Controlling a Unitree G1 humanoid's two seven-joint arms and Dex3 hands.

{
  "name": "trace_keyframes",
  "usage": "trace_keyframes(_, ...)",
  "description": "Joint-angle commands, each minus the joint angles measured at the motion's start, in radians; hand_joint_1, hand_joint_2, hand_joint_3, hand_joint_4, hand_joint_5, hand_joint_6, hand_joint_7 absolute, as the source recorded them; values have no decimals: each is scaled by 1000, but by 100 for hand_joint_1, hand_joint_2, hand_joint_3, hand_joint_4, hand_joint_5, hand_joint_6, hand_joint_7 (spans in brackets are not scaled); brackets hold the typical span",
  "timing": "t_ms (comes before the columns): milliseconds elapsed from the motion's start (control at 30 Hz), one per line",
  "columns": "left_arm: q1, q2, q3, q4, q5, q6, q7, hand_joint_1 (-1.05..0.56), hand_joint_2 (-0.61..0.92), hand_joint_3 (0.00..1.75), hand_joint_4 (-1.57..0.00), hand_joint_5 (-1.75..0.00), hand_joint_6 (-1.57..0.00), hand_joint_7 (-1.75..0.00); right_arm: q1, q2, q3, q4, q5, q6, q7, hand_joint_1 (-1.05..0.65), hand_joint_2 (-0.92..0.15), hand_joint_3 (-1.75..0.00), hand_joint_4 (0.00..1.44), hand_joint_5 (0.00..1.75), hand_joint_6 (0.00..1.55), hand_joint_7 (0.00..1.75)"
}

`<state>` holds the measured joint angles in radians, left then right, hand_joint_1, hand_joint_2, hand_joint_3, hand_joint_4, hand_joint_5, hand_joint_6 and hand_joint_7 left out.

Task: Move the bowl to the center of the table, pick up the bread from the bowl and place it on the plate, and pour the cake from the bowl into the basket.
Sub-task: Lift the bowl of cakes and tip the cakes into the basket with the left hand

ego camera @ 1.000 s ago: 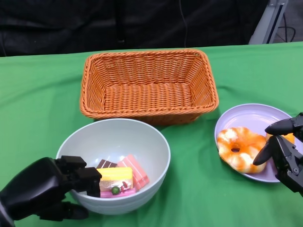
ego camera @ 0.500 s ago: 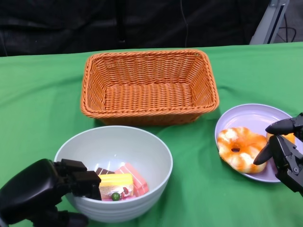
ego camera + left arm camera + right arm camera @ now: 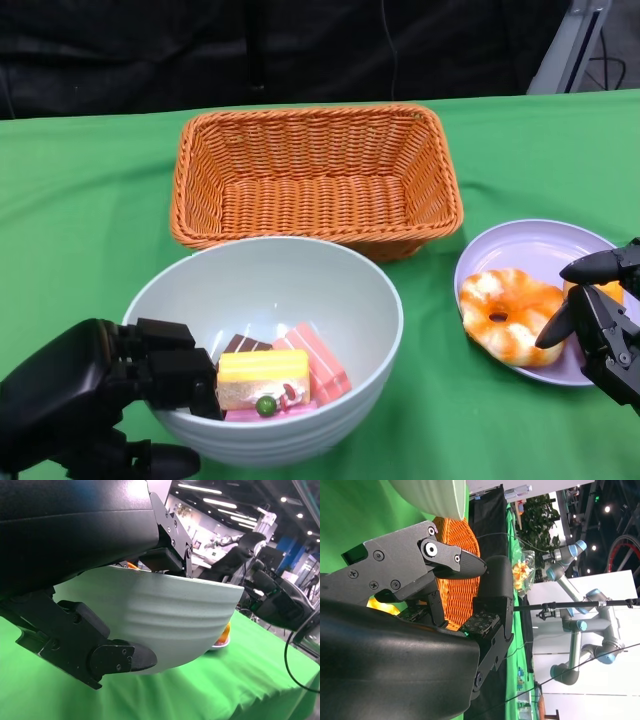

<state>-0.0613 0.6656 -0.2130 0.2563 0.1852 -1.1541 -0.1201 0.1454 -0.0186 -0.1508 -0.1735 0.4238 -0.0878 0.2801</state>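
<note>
The pale green bowl (image 3: 300,280) is off the cloth, raised toward me. My left hand (image 3: 90,395) grips its near left rim, fingers inside and thumb under the wall. In it lie cake pieces: a yellow-topped slice (image 3: 262,378), a pink one (image 3: 318,358) and a brown one. The left wrist view shows the bowl (image 3: 165,615) lifted clear of the green cloth, held by my left hand (image 3: 95,605). The bread ring (image 3: 508,314) lies on the lilac plate (image 3: 540,246). My right hand (image 3: 605,312) hovers over the plate's right edge, fingers apart, holding nothing.
The orange wicker basket (image 3: 315,180) stands just behind the bowl, with nothing visible inside; it also shows in the right wrist view as the basket (image 3: 455,580). Green cloth covers the table (image 3: 80,200). A dark backdrop runs along the far edge.
The left hand has lifted the bowl: it looks larger and its far rim now overlaps the basket's front edge. The right hand, bread and plate have not moved.
</note>
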Motion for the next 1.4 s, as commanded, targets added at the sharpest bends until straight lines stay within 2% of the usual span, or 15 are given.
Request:
trace_keyframes(33, -13, -20, 33, -39, -59, 17, -19, -11, 49, 109, -87, -172, -81, -129, -3, -2, -11, -3, -3, 2, -14, -13, -76, -74, 66, 162, 64, 126)
trace_keyframes(167, -25, -50, 56, -52, -80, 41, -39, -8, 41, 127, -92, -166, -85, -126, -3, -3, -2, -1, -25, 0, -26, -13, -76, -74, 65, 163, 64, 128)
trace_keyframes(400, -21, -73, 80, -58, -94, 47, -83, -8, 39, 131, -93, -165, -87, -124, -4, 0, -3, -2, -30, 0, -25, -13, -76, -74, 65, 165, 63, 130)
trace_keyframes(500, -133, -148, 86, 3, -88, 129, -74, -10, 33, 142, -90, -170, -84, -135, 27, 5, 61, 10, -88, -9, -9, -13, -74, -73, 66, 164, 65, 129)
trace_keyframes(600, -164, -177, 95, 17, -90, 156, -84, -10, 32, 145, -87, -174, -82, -142, 34, 6, 78, 8, -99, -11, -7, -11, -73, -74, 67, 163, 66, 128)
trace_keyframes(700, -192, -202, 108, 29, -85, 172, -84, -10, 31, 146, -87, -175, -81, -143, 37, 7, 84, 5, -107, -11, -6, -11, -72, -75, 67, 163, 66, 128)
trace_keyframes(800, -232, -234, 121, 46, -79, 192, -78, -9, 31, 145, -88, -175, -82, -145, 40, 7, 91, 0, -118, -9, -3, -11, -67, -88, 66, 167, 64, 136)
trace_keyframes(900, -234, -242, 129, 49, -77, 192, -87, -8, 31, 145, -88, -175, -82, -146, 41, 8, 91, -1, -119, -10, -3, -11, -65, -91, 66, 167, 64, 137)
trace_keyframes(1100, -317, -300, 131, 84, -114, 242, -93, -9, 34, 145, -87, -175, -78, -146, 39, 3, 108, 9, -132, -27, 14, -11, -64, -97, 66, 170, 61, 142)
trace_keyframes(1200, -353, -341, 130, 115, -121, 264, -90, -9, 38, 143, -87, -175, -77, -148, 36, -1, 112, 20, -145, -34, 17, -13, -63, -97, 68, 171, 62, 144)
trace_keyframes(1400, -454, -411, 133, 242, -90, 274, -71, -16, 47, 127, -88, -175, -71, -157, 33, -8, 117, 40, -160, -44, 34, -15, -65, -96, 64, 174, 59, 147)
